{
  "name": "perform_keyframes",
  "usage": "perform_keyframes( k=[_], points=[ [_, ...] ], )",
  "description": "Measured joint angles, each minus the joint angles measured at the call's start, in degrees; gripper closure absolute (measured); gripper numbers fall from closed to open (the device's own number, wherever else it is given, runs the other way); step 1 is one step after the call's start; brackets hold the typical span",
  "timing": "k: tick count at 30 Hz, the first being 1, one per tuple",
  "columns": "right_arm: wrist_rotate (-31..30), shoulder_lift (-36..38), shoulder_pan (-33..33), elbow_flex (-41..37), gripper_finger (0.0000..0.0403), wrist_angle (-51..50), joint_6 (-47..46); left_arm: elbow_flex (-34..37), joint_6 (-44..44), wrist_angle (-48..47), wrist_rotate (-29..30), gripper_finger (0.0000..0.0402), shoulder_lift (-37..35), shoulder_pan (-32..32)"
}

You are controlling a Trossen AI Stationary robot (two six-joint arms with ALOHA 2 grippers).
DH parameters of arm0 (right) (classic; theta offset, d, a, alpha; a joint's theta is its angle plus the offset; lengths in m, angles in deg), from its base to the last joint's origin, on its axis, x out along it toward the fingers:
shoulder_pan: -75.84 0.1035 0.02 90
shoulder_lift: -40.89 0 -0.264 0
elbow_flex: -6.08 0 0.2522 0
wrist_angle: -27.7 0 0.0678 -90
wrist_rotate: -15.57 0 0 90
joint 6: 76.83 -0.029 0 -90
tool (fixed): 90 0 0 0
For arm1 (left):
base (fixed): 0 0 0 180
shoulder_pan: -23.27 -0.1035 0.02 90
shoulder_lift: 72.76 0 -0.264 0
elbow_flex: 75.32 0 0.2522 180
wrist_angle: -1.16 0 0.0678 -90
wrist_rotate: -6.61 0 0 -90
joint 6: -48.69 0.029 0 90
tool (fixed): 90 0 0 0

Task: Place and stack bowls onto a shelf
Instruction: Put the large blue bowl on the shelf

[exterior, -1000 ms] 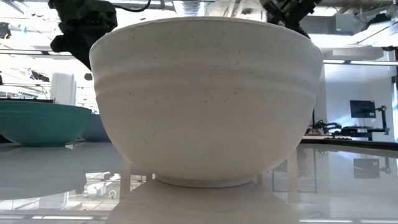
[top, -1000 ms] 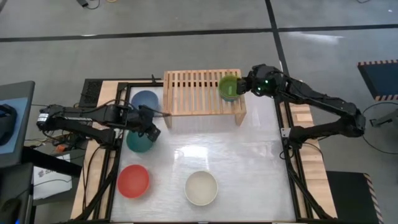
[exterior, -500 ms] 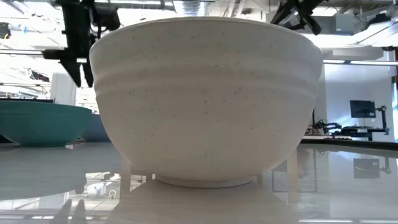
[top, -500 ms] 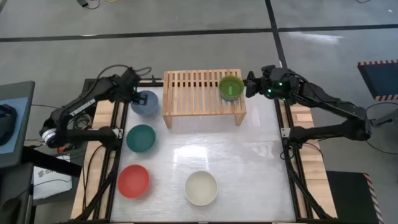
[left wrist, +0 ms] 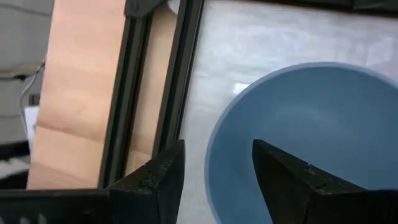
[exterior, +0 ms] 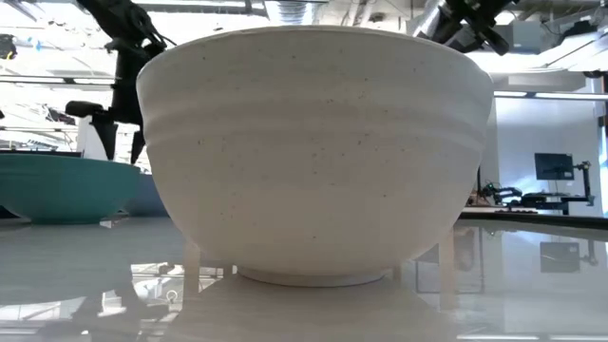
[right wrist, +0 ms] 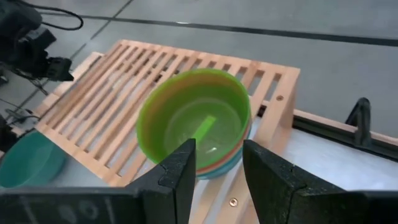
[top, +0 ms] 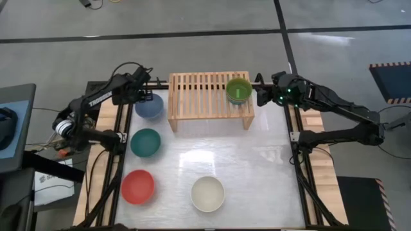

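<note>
A lime green bowl (top: 238, 90) sits nested on top of a stack of bowls at the right end of the light-wood shelf (top: 199, 96); in the right wrist view, cyan and orange rims show under the green bowl (right wrist: 193, 118). My right gripper (top: 260, 95) (right wrist: 219, 149) is open, just right of that stack and clear of it. My left gripper (top: 142, 96) (left wrist: 217, 149) is open above the left rim of the slate blue bowl (top: 148, 106) (left wrist: 298, 130), one finger over the inside and one outside; no touch shows. The blue bowl rests on the table left of the shelf.
A dark teal bowl (top: 146, 142) (exterior: 57, 185), a red-orange bowl (top: 137, 186) and a cream-white bowl (top: 207, 194) (exterior: 313, 152) stand on the table in front. The shelf's left and middle slats are bare. A black frame (left wrist: 174, 93) runs along the table's left edge.
My left gripper has come down from over the dark teal bowl and swung toward the far edge, ending over the slate blue bowl's left rim. My right gripper has drawn back from the lime green bowl toward the table's right; the bowl stays on the stack.
</note>
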Motion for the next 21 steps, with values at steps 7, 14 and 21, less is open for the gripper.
perform_keyframes(
  k=[7, 14, 21],
  points=[
    [-0.2, 0.0, 0.0, 0.0, 0.0246, -0.2, 1.5, 0.0, -4.3, -0.1, -2.0, 0.0226, 8.2, 0.0],
    [-0.3, 0.0, 0.0, 0.0, 0.0246, -2.1, 3.0, 0.0, -4.1, -0.3, -4.0, 0.0235, 14.6, 0.0],
    [-1.8, 0.0, 0.0, 0.0, 0.0246, -2.5, 4.4, 0.0, -2.7, -1.9, -2.5, 0.0333, 15.7, 1.0]
  ],
)
